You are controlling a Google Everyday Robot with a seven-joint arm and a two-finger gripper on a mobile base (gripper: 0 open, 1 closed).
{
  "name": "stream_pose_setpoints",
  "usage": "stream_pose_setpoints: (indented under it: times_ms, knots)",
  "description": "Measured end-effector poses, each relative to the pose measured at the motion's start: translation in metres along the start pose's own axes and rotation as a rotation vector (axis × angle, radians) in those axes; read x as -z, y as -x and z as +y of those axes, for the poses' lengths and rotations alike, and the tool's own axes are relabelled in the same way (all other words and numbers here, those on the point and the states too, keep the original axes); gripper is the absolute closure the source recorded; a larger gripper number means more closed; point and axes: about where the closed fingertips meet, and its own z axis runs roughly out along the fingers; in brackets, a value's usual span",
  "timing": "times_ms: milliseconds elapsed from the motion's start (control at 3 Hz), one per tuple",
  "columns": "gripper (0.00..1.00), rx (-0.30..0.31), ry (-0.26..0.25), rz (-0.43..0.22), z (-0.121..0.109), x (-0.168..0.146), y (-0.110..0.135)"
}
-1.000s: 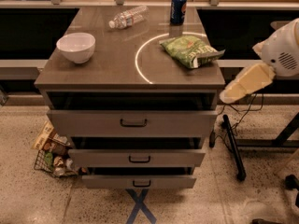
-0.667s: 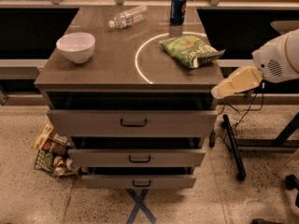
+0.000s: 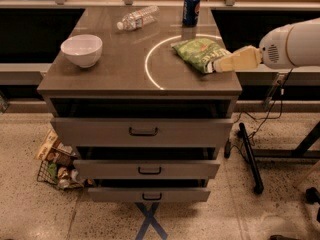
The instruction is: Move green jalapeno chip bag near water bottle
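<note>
The green jalapeno chip bag (image 3: 196, 52) lies flat on the right side of the cabinet top, inside a white ring marking. The water bottle (image 3: 136, 18) lies on its side at the back of the top, left of centre. My gripper (image 3: 220, 65), cream-coloured on a white arm, reaches in from the right. Its tip sits at the bag's right front edge, well above the surface. I cannot tell whether it touches the bag.
A blue soda can (image 3: 191, 7) stands at the back right, behind the bag. A white bowl (image 3: 81, 49) sits at the left. The cabinet top (image 3: 115, 71) ends just right of the bag. Drawers (image 3: 142, 132) stand partly open below. A basket of clutter (image 3: 56, 165) lies on the floor at left.
My arm has swung left from beside the cabinet's right edge to over the top, bringing the gripper to the bag's right edge. The bag, bottle, can and bowl have not moved.
</note>
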Motion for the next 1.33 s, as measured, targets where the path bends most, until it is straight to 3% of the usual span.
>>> stream_pose_setpoints:
  times_ms: [667, 1333]
  knots:
    - [0.0, -0.006, -0.02, -0.031, -0.004, 0.0, 0.009]
    - [0.0, -0.011, -0.016, -0.122, -0.008, -0.051, 0.031]
